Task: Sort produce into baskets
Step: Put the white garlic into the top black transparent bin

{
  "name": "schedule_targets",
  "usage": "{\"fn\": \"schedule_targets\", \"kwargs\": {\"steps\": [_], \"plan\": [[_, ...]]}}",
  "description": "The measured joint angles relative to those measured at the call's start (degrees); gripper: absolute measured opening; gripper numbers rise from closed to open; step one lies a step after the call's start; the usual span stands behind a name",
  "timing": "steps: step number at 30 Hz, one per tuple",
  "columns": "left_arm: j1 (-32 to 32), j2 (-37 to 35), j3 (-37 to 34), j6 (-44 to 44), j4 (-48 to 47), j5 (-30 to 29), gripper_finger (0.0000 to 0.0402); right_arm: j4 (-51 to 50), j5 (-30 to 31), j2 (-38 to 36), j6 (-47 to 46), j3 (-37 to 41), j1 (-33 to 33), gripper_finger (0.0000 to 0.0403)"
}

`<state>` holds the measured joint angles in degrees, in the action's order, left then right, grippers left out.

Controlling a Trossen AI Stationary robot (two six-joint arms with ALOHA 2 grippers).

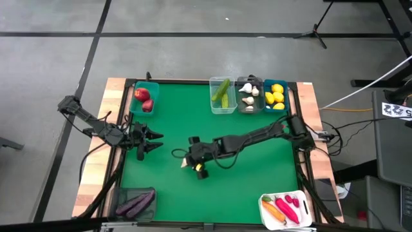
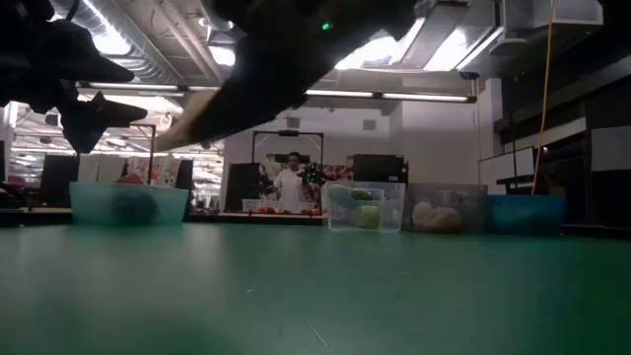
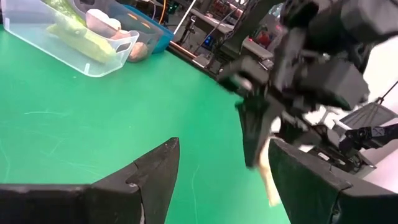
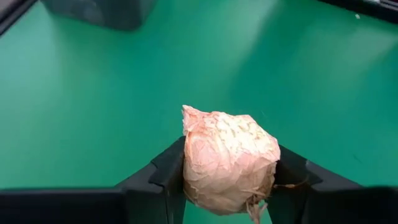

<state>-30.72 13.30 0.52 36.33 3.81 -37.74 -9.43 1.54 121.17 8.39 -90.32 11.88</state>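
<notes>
Garlic bulb (image 4: pixel 229 163) sits clamped between the right gripper (image 1: pixel 192 164) fingers, lifted off the green table (image 1: pixel 193 109) mid-field. Grip looks centred on the bulb, papery skin bulging past the pads, so likely no need to squeeze harder. Target by my read: the grey bin (image 1: pixel 250 96) with other garlic, up and to the right of the hand in the high view, between the clear cucumber bin (image 1: pixel 222 96) and the teal lemon bin (image 1: pixel 275 96). Best to carry high, clear the rims, release low. Left gripper (image 1: pixel 151 140) waits nearby, fingers apart, empty.
</notes>
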Motion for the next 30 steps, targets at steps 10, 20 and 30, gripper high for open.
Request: {"fn": "schedule_targets", "kwargs": {"steps": [10, 20, 30], "plan": [[0.01, -0.02, 0.02, 0.84, 0.0, 0.0, 0.024, -12.09, -1.79, -15.86, 2.44, 9.81, -5.62, 0.0166], [0.02, 0.17, 0.0, 0.29, 0.0, -0.02, 0.024, -9.82, 12.35, -46.66, -1.94, 35.72, -13.95, 0.0166], [0.02, 0.24, 0.01, -0.14, 0.0, -0.72, 0.024, -6.93, 39.31, -67.53, -5.24, 48.08, -27.62, 0.0166]]}}
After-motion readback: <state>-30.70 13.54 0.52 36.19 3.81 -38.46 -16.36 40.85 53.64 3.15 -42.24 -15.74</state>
